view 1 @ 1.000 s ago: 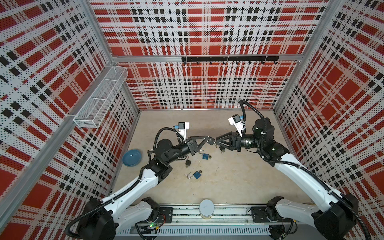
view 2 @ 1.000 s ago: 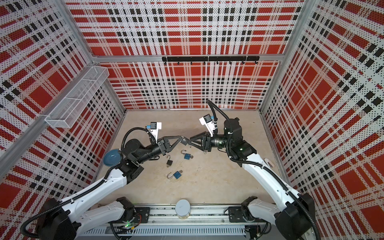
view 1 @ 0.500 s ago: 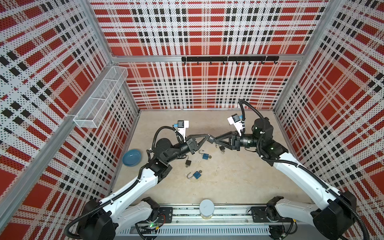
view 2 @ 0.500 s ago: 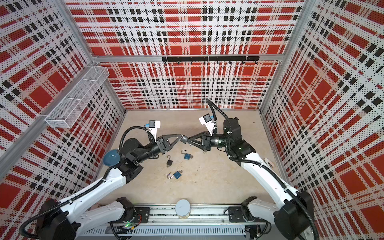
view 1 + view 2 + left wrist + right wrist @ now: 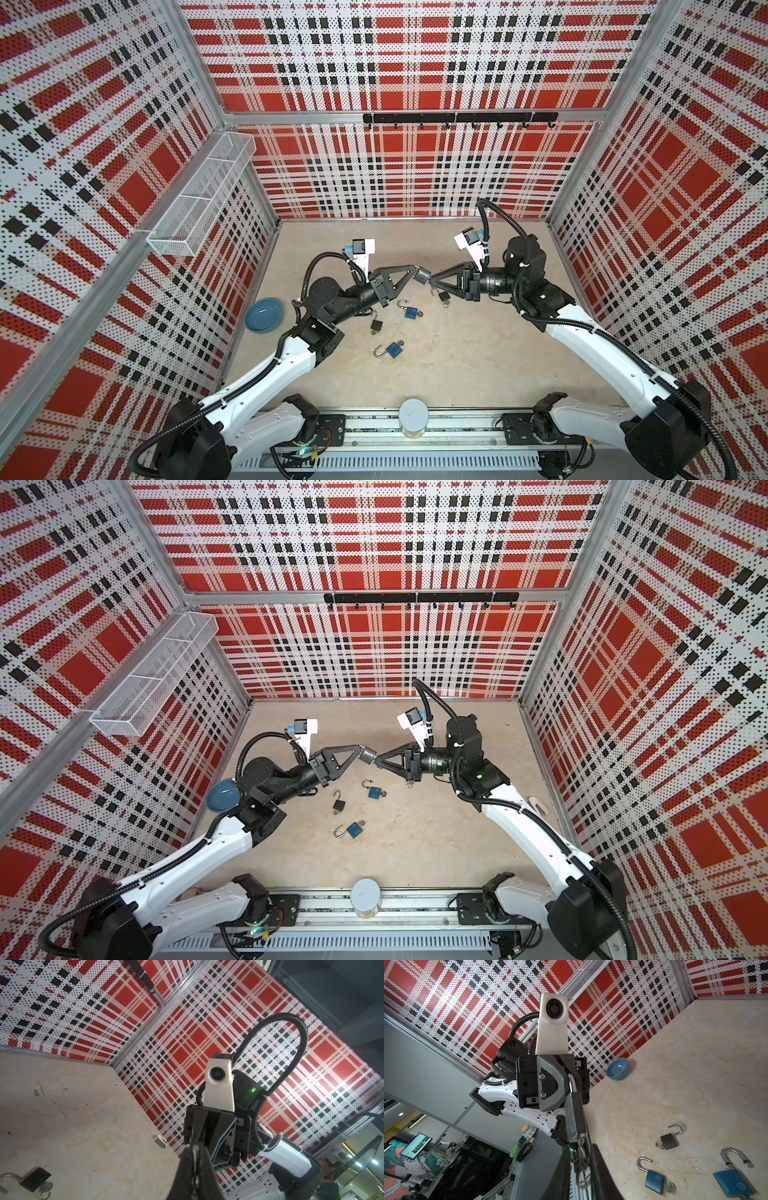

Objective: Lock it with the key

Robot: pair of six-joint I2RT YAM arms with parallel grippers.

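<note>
Presently: padlock (image 5: 424,275) clamped in left hand (image 5: 414,271), long axis aimed at right hand (image 5: 433,281), whose fingers (image 5: 604,1174) flank the key (image 5: 581,1155); grip unclear.

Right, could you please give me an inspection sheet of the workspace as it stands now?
Surface: beige floor, faintly stained.
Job's things: dark padlock held aloft, key ring at its end; four open padlocks on the floor: far blue padlock, near blue padlock, left black padlock, right black padlock.
Clutter: blue bowl; white cylinder at front rail.
Grippers: left pincer shut on the dark padlock; right pincer around the key ring, grip unclear.
Cables: black conduit on each arm, no snag seen.
Surroundings: plaid walls, wire basket, hook rail.
</note>
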